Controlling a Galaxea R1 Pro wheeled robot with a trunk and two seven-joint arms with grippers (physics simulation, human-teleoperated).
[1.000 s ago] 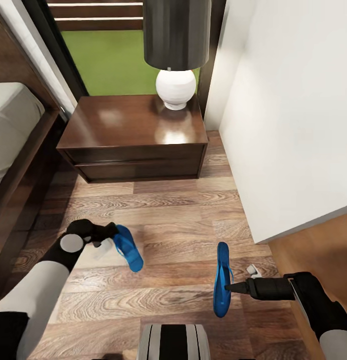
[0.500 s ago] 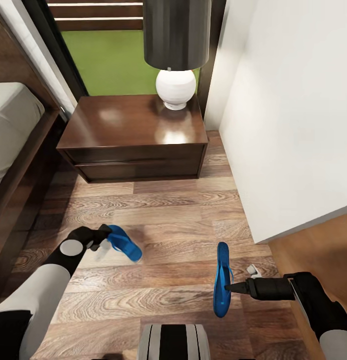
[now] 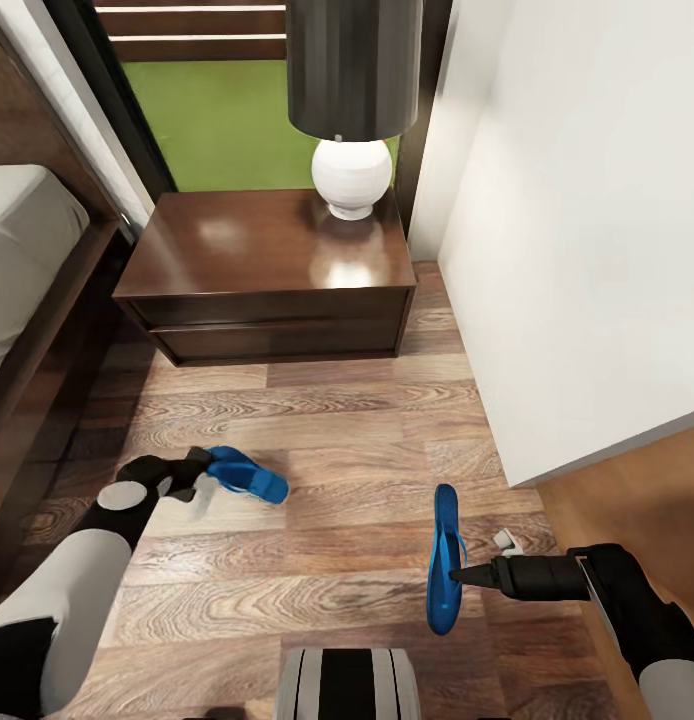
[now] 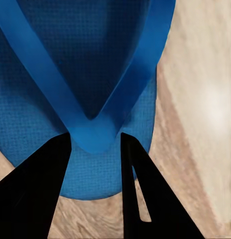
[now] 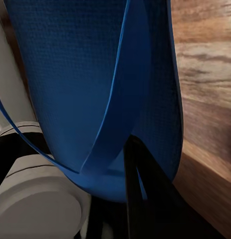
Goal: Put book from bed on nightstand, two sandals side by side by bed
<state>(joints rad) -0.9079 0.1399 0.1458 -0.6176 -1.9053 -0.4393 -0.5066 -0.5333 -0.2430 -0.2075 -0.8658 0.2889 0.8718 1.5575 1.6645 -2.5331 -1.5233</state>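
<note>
Two bright blue sandals are held above the wood floor. My left gripper is shut on one sandal, which lies nearly level and points right; in the left wrist view its black fingers pinch the sandal at the base of the thong strap. My right gripper is shut on the other sandal, which hangs on edge, lengthwise toward me; a dark finger presses its sole. The bed runs along the left edge. The nightstand stands ahead. The book is out of view.
A lamp with a white base and dark shade stands on the nightstand's right rear corner. A white wall closes the right side. Bare floor lies between the nightstand and my arms. A window with grass is behind.
My left arm has drawn back to the left and lowered, and its sandal has swung from steeply tilted to nearly level, pointing right. The right arm and its sandal have not moved.
</note>
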